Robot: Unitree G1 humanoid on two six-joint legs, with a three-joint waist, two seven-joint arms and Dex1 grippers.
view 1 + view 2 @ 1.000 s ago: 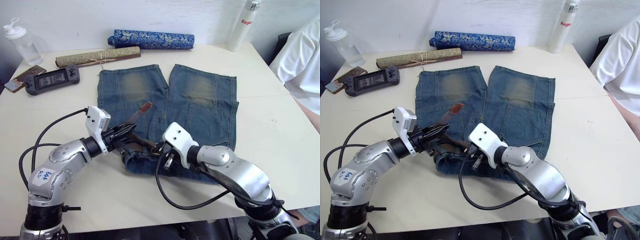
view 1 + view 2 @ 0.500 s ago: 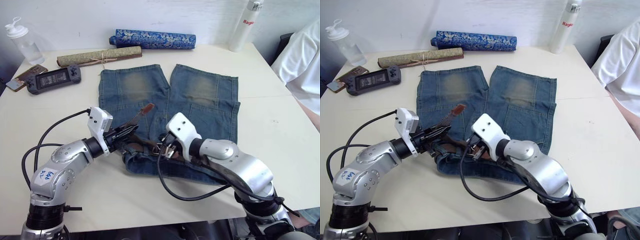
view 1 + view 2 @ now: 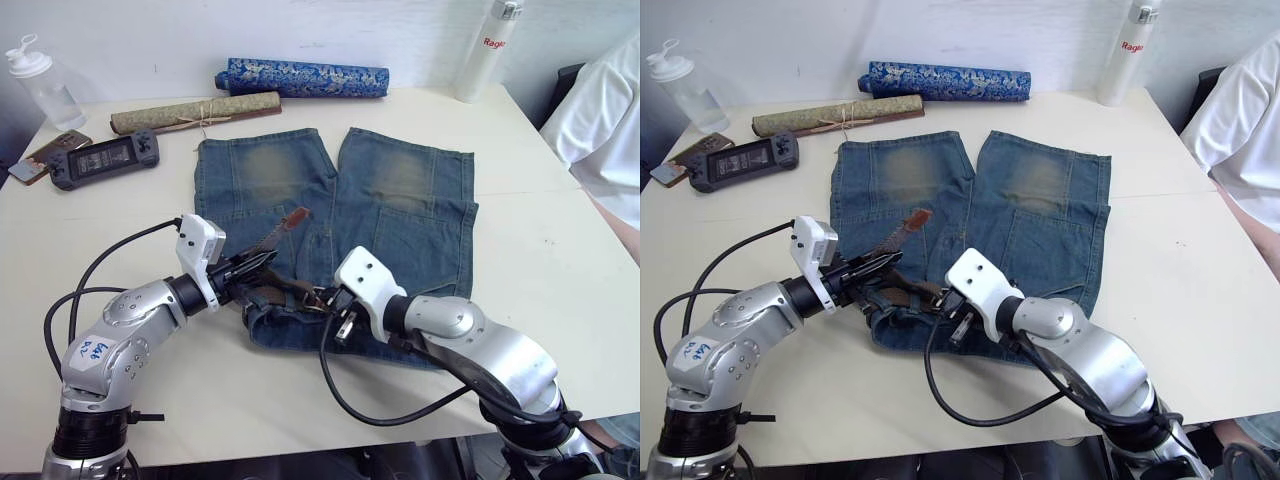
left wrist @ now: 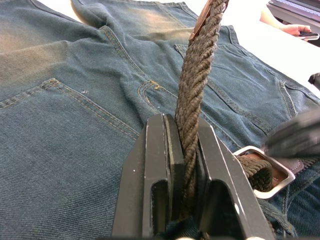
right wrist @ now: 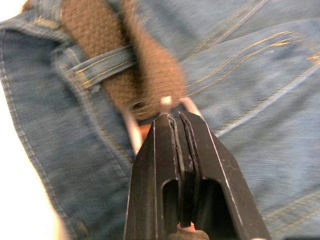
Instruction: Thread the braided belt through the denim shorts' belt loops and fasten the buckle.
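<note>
Your left gripper point(image 4: 186, 165) pinches the dark-brown braided belt point(image 4: 197, 85) just behind its tan tip, the strap's long axis rising toward upper right over the mid-blue denim shorts point(image 3: 400, 190) at frame centre. The silver rectangular buckle point(image 4: 267, 167) lies right of it on the waistband, nearer your right gripper point(image 5: 181, 122), whose fingers are pressed together against it. Whether they grip the frame is hidden.

Mid-blue denim shorts point(image 3: 400, 200) show faded tan-grey patches on both legs and yellow-orange stitching. The dark-brown braided woven belt point(image 4: 196, 75) ends in a reddish-tan leather tip, and its rectangular metal buckle point(image 4: 270, 172) is silver. A blue fabric roll point(image 3: 300, 77) (pale floral print) lies beside an olive rolled mat point(image 3: 190, 112).
</note>
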